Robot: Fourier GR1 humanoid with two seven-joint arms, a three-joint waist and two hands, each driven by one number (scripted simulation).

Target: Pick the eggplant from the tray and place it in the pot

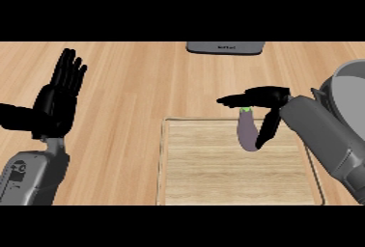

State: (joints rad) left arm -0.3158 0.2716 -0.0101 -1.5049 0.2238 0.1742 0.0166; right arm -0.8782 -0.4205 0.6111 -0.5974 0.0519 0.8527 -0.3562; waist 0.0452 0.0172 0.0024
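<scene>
Eggplant (pixel 247 136) lies on tray (pixel 214 176), not yet pinched by right robot hand (pixel 267 96).

Pale wood-grain tray (pixel 214 178), smooth purple eggplant (pixel 247 135), matt grey metal pot (pixel 349 91)

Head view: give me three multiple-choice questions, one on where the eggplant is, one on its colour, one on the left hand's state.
1. Where is the eggplant? A in the pot; B on the tray's far end, at the right hand; C on the counter left of the tray.
2. What colour is its body? A purple; B yellow; C red.
3. How is the left hand? A curled round a cup; B open, fingers up; C flat on the tray.
Answers: B, the right hand's fingers are open beside it on the tray, apart from the pot; A, purple under a green cap; B, its fingers stand straight, holding nothing.
</scene>
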